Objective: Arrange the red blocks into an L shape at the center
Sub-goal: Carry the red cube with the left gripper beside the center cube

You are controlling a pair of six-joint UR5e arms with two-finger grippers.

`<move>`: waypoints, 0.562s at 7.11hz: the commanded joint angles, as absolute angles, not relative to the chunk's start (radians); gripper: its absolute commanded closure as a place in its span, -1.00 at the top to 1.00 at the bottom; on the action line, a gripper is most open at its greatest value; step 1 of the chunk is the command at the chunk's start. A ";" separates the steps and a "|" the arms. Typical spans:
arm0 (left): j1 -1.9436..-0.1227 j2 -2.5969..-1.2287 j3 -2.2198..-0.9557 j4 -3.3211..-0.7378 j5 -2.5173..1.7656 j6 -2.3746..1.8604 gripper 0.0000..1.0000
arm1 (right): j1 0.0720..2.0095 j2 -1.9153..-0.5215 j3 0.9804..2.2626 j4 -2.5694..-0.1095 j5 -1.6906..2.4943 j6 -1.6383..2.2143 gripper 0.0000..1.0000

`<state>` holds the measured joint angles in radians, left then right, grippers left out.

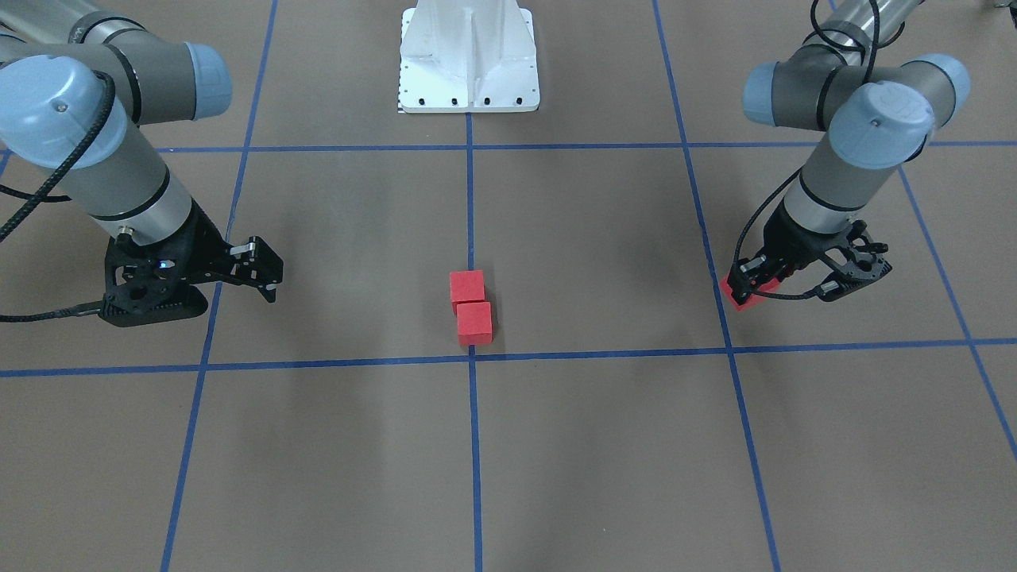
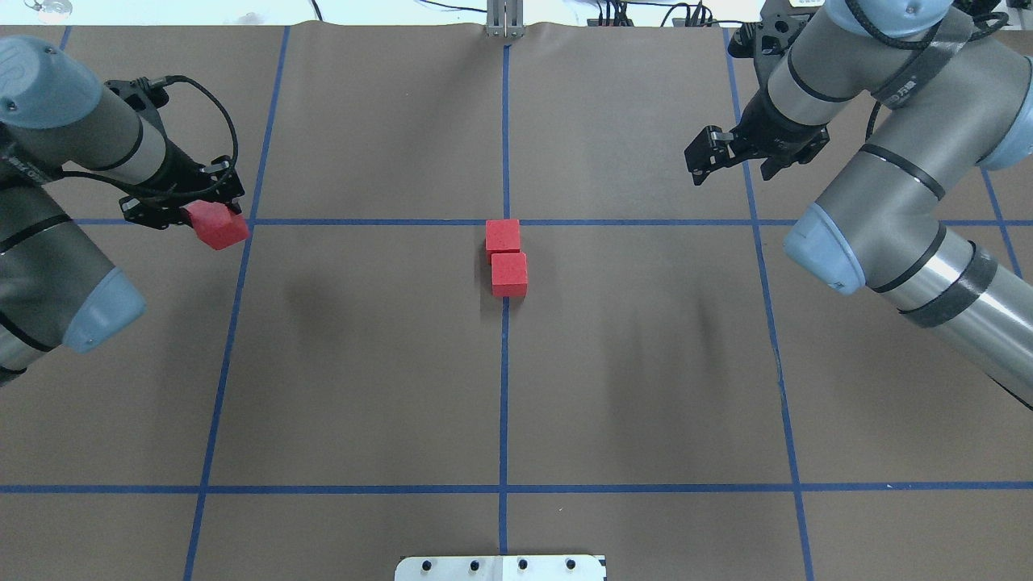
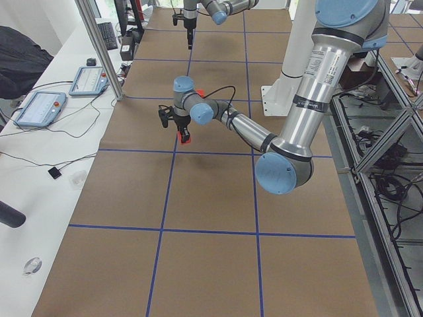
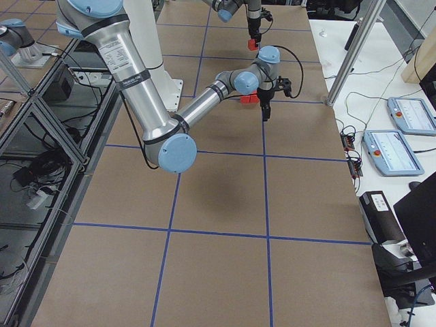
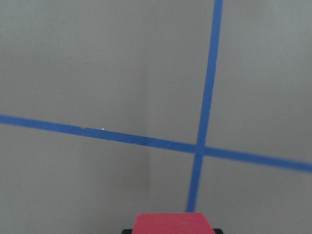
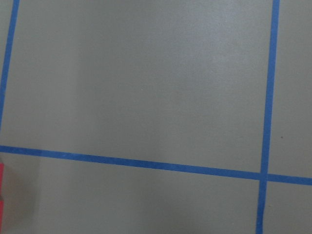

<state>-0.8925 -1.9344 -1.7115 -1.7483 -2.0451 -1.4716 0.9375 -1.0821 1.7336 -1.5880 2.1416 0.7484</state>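
In the overhead view's upper left, the left gripper (image 2: 200,213) is pinching a small matte red cube (image 2: 218,228), its jaws pressing on the cube's sides; the cube is sticking out toward the lower right, just beside a blue tape crossing (image 2: 251,221) on the brown gridded surface (image 2: 363,363); whether it is touching the surface cannot be told. In the left wrist view the same cube is showing as a red strip at the bottom edge, with the crossing just above it.

Mid-frame, well apart from the held cube, an upper red cube (image 2: 503,236) and a lower red cube (image 2: 509,273) are lying face to face on the vertical centre line, the lower one sitting slightly to the right; the upper one is lying right at the central crossing (image 1: 473,357). The white base (image 2: 500,568) is showing at the bottom edge.

At the upper right, the right gripper (image 2: 700,165) is hanging just left of a vertical tape line (image 2: 763,282); its fingers are spread wide.
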 commanded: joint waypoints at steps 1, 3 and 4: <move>-0.812 -2.075 -1.675 -1.645 -1.957 -1.948 -1.00 | 0.985 -1.161 1.735 -1.580 2.175 0.605 0.98; -0.714 -2.248 -1.521 -1.585 -1.852 -2.247 -1.00 | 1.017 -1.227 1.736 -1.578 2.172 0.481 0.98; -0.706 -2.349 -1.425 -1.560 -1.852 -2.357 -1.00 | 1.043 -1.242 1.735 -1.580 2.174 0.419 0.98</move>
